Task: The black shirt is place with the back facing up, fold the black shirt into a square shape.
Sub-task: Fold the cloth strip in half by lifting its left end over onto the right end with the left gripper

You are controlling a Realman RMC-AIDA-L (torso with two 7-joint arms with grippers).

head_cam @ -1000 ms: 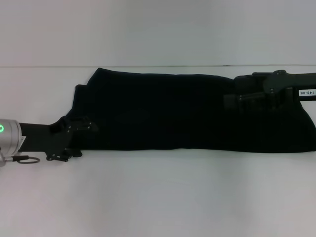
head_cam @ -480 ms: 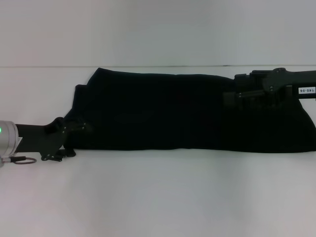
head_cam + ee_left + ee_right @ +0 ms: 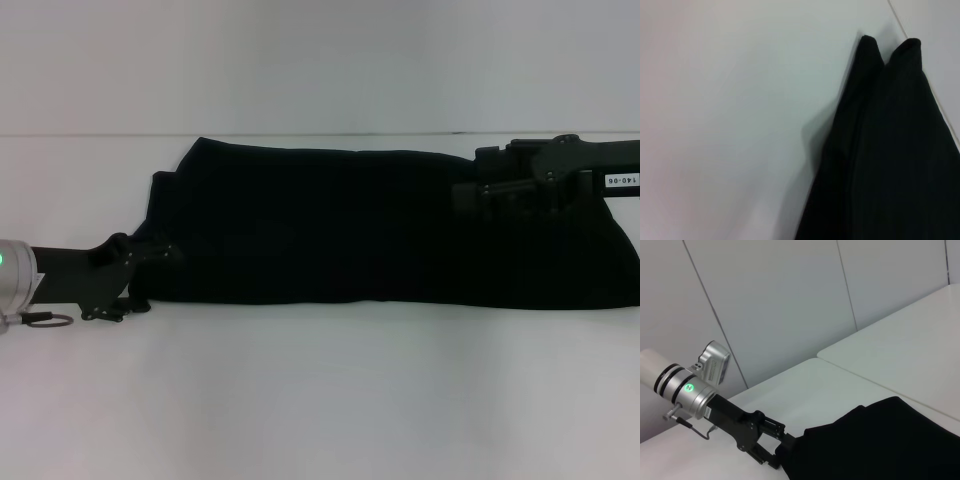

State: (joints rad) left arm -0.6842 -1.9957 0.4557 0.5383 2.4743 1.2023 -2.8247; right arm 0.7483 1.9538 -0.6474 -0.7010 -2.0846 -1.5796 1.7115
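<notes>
Table: white, it carries everything.
Black shirt: lies as a long folded band across the far part of the table.
Right gripper: over the shirt's right end; its fingers are open.
Left gripper: at the shirt's near left corner; fingers also open.

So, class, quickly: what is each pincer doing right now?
Left pincer: at the left end of the black shirt; open.
Right pincer: over the shirt's right part; open.
</notes>
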